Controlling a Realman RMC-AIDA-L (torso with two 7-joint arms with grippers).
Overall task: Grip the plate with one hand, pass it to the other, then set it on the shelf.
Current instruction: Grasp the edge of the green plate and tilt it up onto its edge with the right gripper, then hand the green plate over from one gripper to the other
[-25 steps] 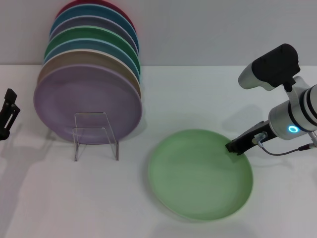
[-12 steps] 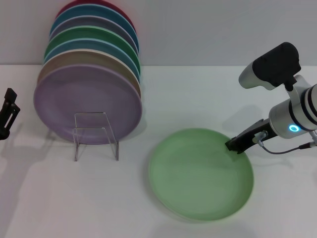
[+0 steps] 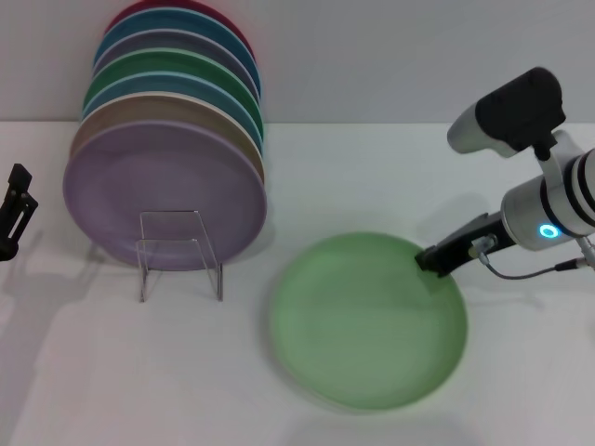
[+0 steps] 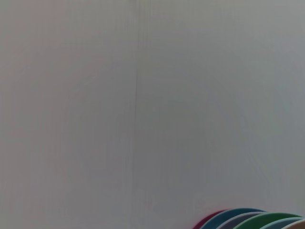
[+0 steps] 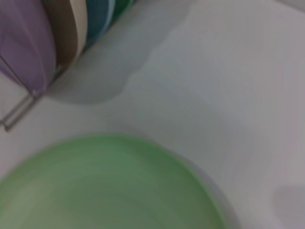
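Observation:
The pale light-green plate (image 3: 367,321) lies low over the white table at centre right; in the right wrist view the plate (image 5: 105,186) fills the lower part. My right gripper (image 3: 431,259), on the arm with the blue ring, is shut on the plate's far right rim. The wire shelf (image 3: 179,253) stands left of the plate, in front of a row of upright plates. At the table's far left edge my left gripper (image 3: 13,210) is parked, well away from the plate.
Several coloured plates stand on edge at the back left, a lilac plate (image 3: 163,190) foremost, a darker green one (image 3: 177,70) behind. Their tops (image 4: 252,219) show in the left wrist view below a bare wall. The rack's wire (image 5: 19,112) shows in the right wrist view.
The right gripper and the light-green plate have shifted together a little to the left and farther from me. The left arm has not moved.

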